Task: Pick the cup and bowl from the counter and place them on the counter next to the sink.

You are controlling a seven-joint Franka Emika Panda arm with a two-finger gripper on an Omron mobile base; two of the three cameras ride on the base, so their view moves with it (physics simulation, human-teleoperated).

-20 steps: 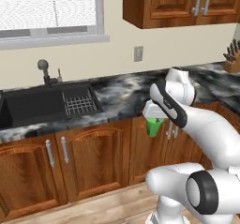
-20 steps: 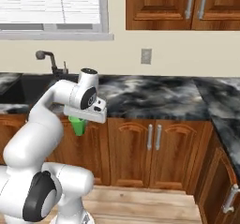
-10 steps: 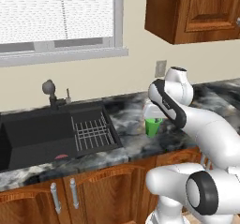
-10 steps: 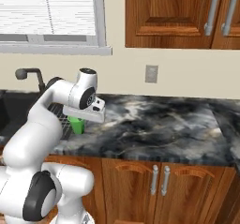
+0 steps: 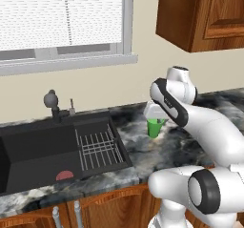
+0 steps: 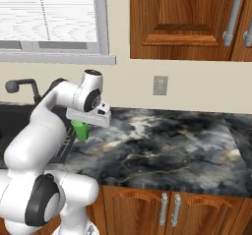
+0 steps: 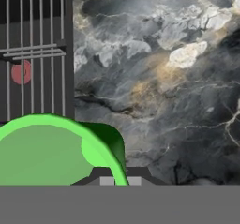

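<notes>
You've got the cup [image 5: 154, 127] in the gripper [image 5: 155, 119], center-right of the left base view, clamped on its rim and hanging upright above the counter [image 5: 143, 155], not touching it. In the right base view the cup [image 6: 80, 130] sits left of center, under the white hand, w/ the counter [image 6: 162, 150] spreading to the right. Sink [image 5: 43, 150] fills the lower left of the left base view; ribbed drain rack [image 5: 97, 148] lies btwn basin and cup, faucet [image 5: 51, 100] behind. Hand view: cup rim [image 7: 61, 148] at bottom left, drain rack [image 7: 35, 54] upper left, marble [image 7: 164, 78] across the right.
</notes>
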